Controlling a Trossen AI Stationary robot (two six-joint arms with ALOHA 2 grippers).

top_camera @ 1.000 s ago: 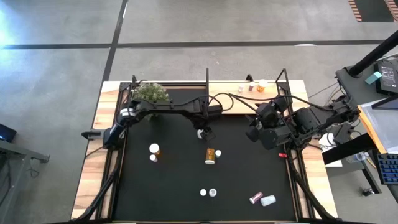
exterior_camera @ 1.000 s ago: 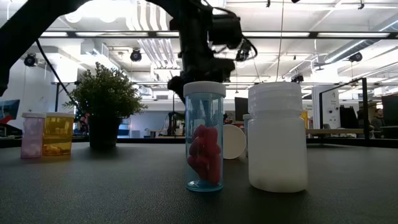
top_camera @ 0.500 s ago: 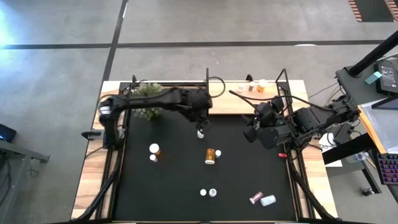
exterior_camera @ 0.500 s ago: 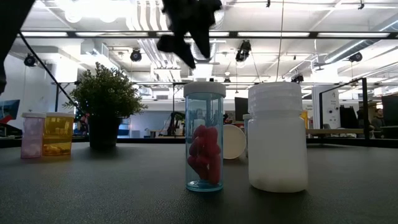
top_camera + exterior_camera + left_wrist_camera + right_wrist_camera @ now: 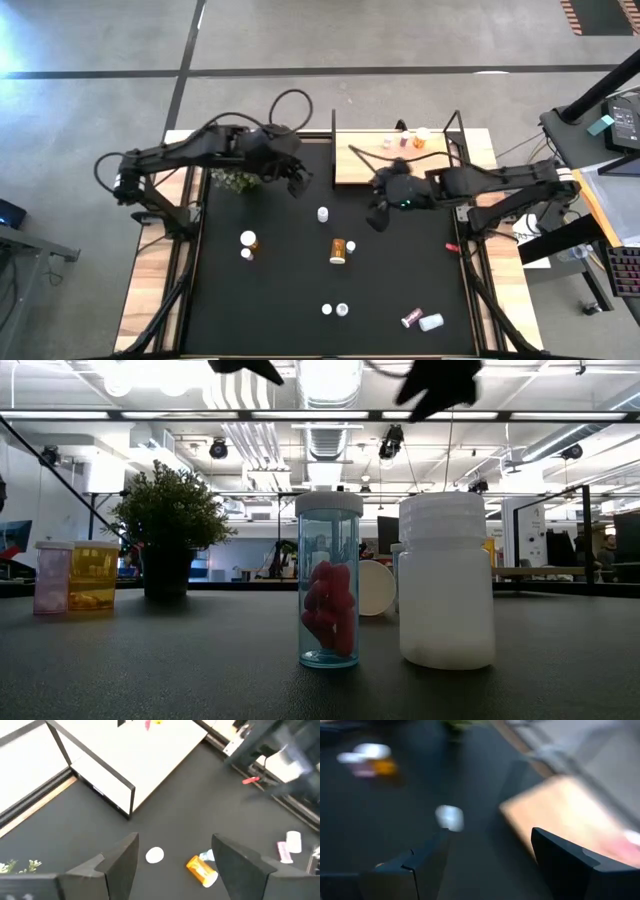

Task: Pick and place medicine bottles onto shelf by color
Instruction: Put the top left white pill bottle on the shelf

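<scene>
The left gripper [image 5: 297,183] hangs above the far left part of the black tabletop [image 5: 270,300], just beside the potted plant [image 5: 237,179], with its fingers [image 5: 122,862] spread apart and nothing between them. The right gripper [image 5: 378,205] hangs near the front edge of the shelf [image 5: 360,165], also with fingers [image 5: 430,860] parted and empty.

A single white-capped bottle [image 5: 323,214] stands upright on the tabletop between the two grippers, apart from both; in the left wrist view it shows as a white disc [image 5: 154,854] between that gripper's fingers but lower, on the mat. Nearer the middle, an orange bottle [image 5: 339,249] lies on its side with a small capped bottle [image 5: 351,245] just beside it. To the left stand an orange bottle with a white cap [image 5: 248,239] and a small pink one [image 5: 246,254] close together. Two small capped bottles [image 5: 334,310] stand side by side toward the near edge, and at the near right a pink bottle [image 5: 411,318] and a white bottle [image 5: 431,322] lie tipped over next to each other. All of these are well apart from both grippers.

On the far right corner of the shelf sit three bottles [image 5: 410,140]. A small red speck [image 5: 453,247] lies near the right rail.
</scene>
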